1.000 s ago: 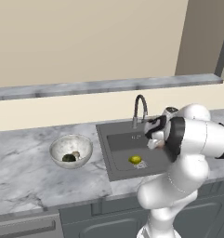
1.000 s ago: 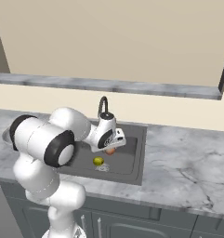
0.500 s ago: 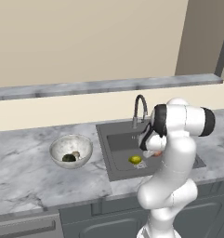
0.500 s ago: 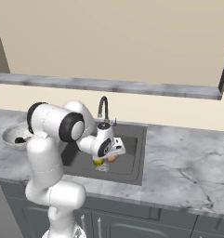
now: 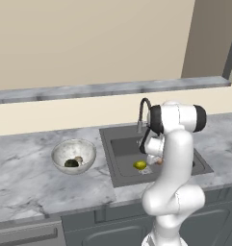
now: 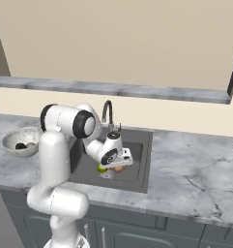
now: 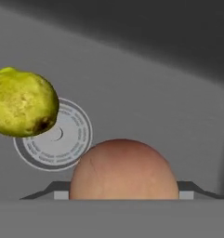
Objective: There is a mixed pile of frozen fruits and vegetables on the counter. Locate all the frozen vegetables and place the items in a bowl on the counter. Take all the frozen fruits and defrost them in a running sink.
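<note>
Because the fruits must thaw in the dark grey sink basin (image 5: pixel 122 146), your claw (image 6: pixel 122 162) hangs low there, clamped on the reddish round apple-like fruit (image 7: pixel 124 169), beside the yellow-green lemon-like fruit (image 7: pixel 22 102) near the round drain (image 7: pixel 69 139).

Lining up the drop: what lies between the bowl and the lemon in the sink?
In the left base view, bare marble counter and the sink's left rim lie between the bowl and the lemon.
</note>
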Controlling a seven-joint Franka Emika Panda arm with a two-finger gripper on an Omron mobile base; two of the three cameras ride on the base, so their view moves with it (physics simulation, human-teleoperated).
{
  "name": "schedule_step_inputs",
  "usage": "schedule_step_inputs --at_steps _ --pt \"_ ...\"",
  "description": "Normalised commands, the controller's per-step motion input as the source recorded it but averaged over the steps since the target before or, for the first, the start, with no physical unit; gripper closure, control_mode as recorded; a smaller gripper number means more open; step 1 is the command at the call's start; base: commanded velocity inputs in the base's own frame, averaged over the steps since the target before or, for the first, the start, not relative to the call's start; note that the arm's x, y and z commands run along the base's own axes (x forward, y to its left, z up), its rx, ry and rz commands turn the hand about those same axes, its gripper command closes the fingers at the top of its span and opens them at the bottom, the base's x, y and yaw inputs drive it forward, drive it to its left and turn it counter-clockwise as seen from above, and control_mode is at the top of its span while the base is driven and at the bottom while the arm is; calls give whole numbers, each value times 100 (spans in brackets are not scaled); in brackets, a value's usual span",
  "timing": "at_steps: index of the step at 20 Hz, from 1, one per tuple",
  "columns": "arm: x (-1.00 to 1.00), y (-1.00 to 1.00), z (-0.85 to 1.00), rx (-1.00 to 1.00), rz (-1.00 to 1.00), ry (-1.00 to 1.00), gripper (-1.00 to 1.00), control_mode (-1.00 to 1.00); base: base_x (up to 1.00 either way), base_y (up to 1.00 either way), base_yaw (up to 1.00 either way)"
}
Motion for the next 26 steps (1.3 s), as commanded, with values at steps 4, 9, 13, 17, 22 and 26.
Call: schedule_step_inputs --at_steps 4,9,13,17,22,26 --pt "36 -20 -52 0 -3 1 100 -100 0 0 0" --pt "31 -1 -44 0 0 -5 100 -100 0 0 0" --pt "37 0 -38 0 0 0 100 -100 0 0 0" --pt "15 0 -35 0 -2 3 -100 -100 0 0 0" --pt "0 1 1 -2 -3 7 -100 -100 0 0 0" --pt "-3 0 69 -2 -4 10 -100 -100 0 0 0"
